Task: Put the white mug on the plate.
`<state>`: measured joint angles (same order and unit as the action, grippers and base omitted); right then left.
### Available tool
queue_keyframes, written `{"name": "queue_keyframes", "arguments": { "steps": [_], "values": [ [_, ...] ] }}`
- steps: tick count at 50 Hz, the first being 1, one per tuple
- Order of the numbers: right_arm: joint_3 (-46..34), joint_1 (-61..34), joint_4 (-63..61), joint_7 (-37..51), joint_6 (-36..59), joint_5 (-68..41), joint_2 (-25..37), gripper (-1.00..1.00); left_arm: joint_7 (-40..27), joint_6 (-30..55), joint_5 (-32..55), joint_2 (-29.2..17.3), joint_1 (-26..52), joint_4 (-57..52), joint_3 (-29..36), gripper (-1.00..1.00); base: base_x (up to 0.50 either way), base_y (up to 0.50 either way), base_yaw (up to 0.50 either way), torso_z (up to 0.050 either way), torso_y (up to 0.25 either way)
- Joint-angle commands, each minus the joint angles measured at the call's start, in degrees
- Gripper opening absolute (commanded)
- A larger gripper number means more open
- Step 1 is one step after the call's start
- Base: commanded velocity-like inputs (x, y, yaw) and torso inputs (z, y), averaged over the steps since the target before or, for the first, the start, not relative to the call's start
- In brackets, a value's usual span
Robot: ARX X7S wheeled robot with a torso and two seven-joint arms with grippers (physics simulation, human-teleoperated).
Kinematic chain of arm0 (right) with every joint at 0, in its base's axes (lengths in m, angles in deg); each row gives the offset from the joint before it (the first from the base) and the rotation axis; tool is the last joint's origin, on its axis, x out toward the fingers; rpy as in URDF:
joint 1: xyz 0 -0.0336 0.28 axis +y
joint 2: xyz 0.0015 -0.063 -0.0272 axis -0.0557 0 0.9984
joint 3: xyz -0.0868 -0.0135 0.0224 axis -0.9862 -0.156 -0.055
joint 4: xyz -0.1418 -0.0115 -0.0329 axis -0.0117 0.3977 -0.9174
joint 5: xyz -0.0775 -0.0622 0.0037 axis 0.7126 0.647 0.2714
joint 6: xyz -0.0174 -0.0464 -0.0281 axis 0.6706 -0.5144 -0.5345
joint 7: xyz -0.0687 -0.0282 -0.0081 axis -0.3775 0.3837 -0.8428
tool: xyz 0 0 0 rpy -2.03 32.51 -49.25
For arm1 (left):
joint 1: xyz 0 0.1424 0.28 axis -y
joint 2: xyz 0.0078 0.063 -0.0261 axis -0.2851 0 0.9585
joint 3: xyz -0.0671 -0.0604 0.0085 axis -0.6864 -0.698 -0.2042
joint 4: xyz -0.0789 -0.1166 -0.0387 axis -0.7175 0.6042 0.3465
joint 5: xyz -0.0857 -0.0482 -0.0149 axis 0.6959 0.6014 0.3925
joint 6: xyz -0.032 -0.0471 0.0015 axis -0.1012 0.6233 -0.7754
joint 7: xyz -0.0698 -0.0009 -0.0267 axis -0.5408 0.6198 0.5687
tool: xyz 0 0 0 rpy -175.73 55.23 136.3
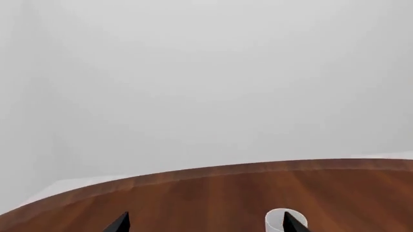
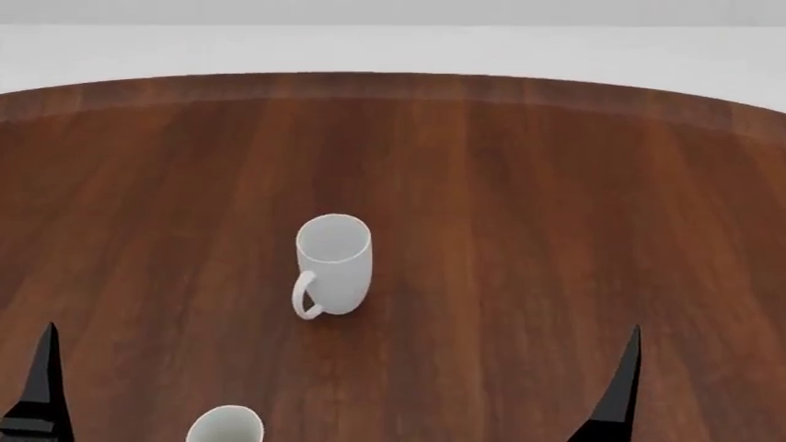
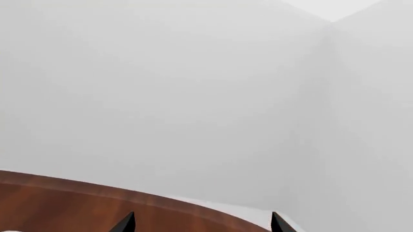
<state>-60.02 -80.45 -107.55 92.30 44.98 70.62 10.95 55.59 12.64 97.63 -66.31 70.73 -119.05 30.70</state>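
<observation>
Lighting even, diffuse, bright; no distinct source direction. Renders sharp throughout, no blur, no visible edge distortion. White mug [image 2: 333, 264] casts only a faint soft shadow on the wooden table [image 2: 516, 212]. Table shows a mild sheen, slightly paler toward its far edge. No hard glare. Walls in both wrist views flat pale grey, nearly featureless.
</observation>
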Motion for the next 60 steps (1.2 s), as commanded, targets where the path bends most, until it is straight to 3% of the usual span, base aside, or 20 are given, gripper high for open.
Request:
{"name": "queue_keyframes", "arguments": {
  "steps": [1,52,60],
  "values": [
    [-0.22,0.09,0.43,0.43,-0.26,0.25,0.17,1.0,-0.34,0.1,0.05,-0.19,0.04,-0.09,0.11,1.0,0.5,0.0,0.0,0.0,0.0],
    [-2.07,0.32,1.3,2.01,-0.12,1.37,0.86,1.0,-0.77,-0.63,0.26,-0.84,0.62,1.55,1.1,1.0,0.49,0.0,0.0,0.0,0.001],
    [-1.86,1.18,1.11,2.7,-2.87,1.72,0.58,1.0,2.44,-1.77,0.94,0.12,1.1,6.65,5.27,1.0,0.0,0.0,0.0,0.0,0.0]
  ]
}}
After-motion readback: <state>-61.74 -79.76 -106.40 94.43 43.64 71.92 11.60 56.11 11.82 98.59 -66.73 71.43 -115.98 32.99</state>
